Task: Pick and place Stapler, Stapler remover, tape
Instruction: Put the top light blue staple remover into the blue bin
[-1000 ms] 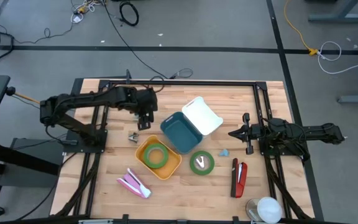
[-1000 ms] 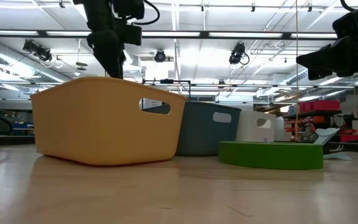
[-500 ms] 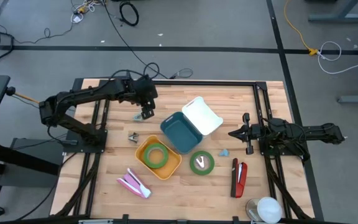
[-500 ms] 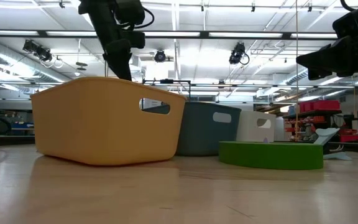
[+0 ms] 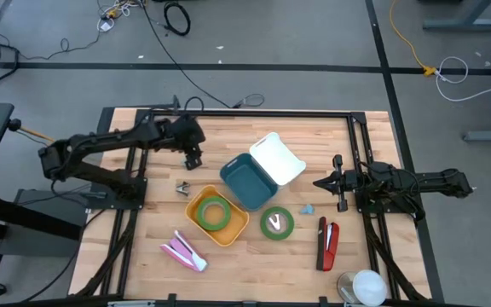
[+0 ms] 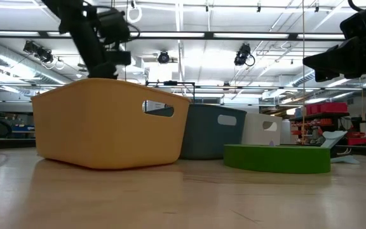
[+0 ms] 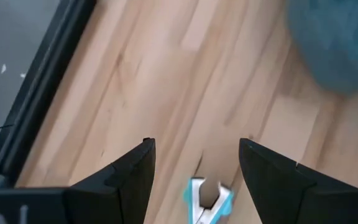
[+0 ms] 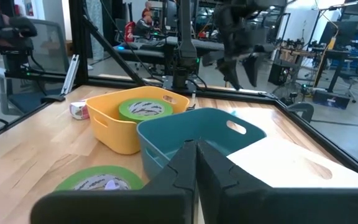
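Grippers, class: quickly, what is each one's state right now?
Left gripper: open, empty, above the wooden table.
Right gripper: shut, holding nothing, waiting at the table's right side.

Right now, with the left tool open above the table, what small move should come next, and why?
Probably shift the left tool over the staple remover and lower around it. The tool is open and empty, the remover lies loose on the wood close by, and the left wrist view shows it between the fingers.
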Controlling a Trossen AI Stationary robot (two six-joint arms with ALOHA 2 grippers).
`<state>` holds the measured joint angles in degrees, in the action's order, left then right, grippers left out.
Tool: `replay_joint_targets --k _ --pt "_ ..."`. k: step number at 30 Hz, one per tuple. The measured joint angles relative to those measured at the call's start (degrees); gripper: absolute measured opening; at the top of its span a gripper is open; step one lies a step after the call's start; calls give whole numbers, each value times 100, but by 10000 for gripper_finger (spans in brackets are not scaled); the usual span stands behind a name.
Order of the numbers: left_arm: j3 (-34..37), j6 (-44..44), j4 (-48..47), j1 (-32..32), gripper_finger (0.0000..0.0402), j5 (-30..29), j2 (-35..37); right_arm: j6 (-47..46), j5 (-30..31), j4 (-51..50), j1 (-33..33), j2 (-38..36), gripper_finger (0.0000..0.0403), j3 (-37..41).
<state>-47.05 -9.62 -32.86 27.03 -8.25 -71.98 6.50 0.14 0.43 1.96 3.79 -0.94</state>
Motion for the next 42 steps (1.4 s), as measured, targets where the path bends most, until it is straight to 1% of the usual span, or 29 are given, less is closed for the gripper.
replay_joint_targets --k 4,8,14,23,26,30,35,38,42 --pt "386 -469 428 231 234 178 54 2 -2 1 2 -1 13 0" --pt "590 -745 547 386 234 348 52 0 -2 0 2 0 13 0" --pt "795 -1211 594 443 234 457 52 0 -2 0 2 -1 13 1" --pt "822 -1355 352 426 238 459 52 2 -2 0 0 -1 13 1" --pt "822 -1208 275 426 258 461 52 0 -2 -1 2 0 13 -1" --pt "822 -1173 272 426 299 599 52 2 -2 -1 0 1 13 1" --pt "822 -1352 260 426 345 617 52 1 -2 0 1 -1 13 1" --pt "822 -1402 261 428 361 618 24 1 -2 -1 1 -1 13 1" --pt "818 -1398 250 430 369 616 -139 0 -2 1 2 -1 13 -1"
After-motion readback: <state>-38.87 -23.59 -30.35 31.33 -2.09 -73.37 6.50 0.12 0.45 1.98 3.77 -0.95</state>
